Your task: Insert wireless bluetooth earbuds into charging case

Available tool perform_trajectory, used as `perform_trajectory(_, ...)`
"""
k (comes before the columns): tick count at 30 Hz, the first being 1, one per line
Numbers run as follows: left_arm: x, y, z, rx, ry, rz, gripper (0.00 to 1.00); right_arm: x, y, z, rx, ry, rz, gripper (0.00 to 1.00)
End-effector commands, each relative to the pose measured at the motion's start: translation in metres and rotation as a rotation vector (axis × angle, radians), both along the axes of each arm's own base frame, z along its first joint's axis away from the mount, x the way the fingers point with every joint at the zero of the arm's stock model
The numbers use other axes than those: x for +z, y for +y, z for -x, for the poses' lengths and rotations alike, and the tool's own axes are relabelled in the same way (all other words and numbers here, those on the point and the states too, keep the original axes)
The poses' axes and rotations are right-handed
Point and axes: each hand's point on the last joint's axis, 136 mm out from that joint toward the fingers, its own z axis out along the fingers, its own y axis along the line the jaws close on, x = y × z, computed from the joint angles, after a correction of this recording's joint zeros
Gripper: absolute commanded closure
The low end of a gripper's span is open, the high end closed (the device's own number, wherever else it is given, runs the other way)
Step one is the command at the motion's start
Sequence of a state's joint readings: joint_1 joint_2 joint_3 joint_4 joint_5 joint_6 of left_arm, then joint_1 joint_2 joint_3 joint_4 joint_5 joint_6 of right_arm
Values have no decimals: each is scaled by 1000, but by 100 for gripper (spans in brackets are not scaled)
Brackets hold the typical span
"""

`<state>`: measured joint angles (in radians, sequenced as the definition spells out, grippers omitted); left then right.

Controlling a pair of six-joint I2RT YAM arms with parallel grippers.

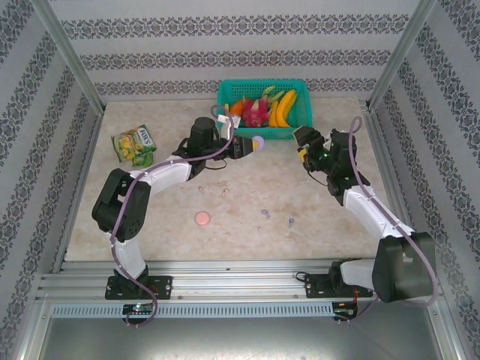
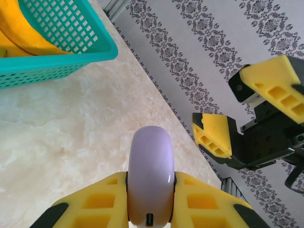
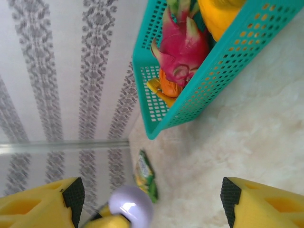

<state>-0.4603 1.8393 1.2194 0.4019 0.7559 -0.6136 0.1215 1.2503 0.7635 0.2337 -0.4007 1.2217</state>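
Evidently barely begun: the left gripper (image 2: 151, 183) clamps the purple case (image 2: 151, 156), the right gripper (image 3: 151, 197) gapes empty, and the purple earbuds (image 1: 265, 214) lie loose on the table (image 1: 247, 247).

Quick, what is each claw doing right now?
Left claw: closed on the lilac round case.
Right claw: open, holding nothing.

I record yellow pads (image 2: 102, 202) on my left gripper (image 2: 151, 190). Charging case (image 2: 151, 161): lilac. Round case (image 1: 202, 218): pink. Basket (image 1: 300, 112): teal mesh. Tabletop (image 1: 247, 187): cream, marbled. Walls (image 1: 225, 45): grey damask stripes.
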Motion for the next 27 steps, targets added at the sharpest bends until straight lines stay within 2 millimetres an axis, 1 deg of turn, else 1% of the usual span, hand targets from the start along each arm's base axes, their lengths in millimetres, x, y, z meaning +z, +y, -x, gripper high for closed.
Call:
perform_trajectory(1, 24, 0, 11, -76, -23, 27, 92, 18, 20, 18, 206, -226, 228, 22)
perform_trajectory(3, 26, -2, 16, -103, -16, 28, 92, 19, 27, 22, 263, -280, 282, 22)
perform_trajectory(7, 26, -3, 22, -133, -6, 29, 92, 18, 43, 25, 353, -326, 313, 23)
perform_trajectory(8, 27, -2, 24, -137, -3, 30, 92, 17, 50, 26, 384, -333, 316, 23)
perform_trajectory(12, 28, -2, 28, -150, 2, 35, 93, 5, 74, 28, 480, -328, 335, 24)
perform_trajectory(14, 29, -2, 29, -157, 2, 36, 93, -2, 81, 26, 501, -313, 337, 25)
perform_trajectory(18, 30, -2, 32, -165, 2, 33, 93, -10, 89, 21, 517, -299, 335, 26)
perform_trajectory(21, 30, -2, 34, -167, 0, 29, 93, -13, 91, 18, 517, -291, 335, 27)
perform_trajectory(27, 29, -1, 34, -167, 0, 31, 94, -25, 87, 14, 500, -253, 348, 29)
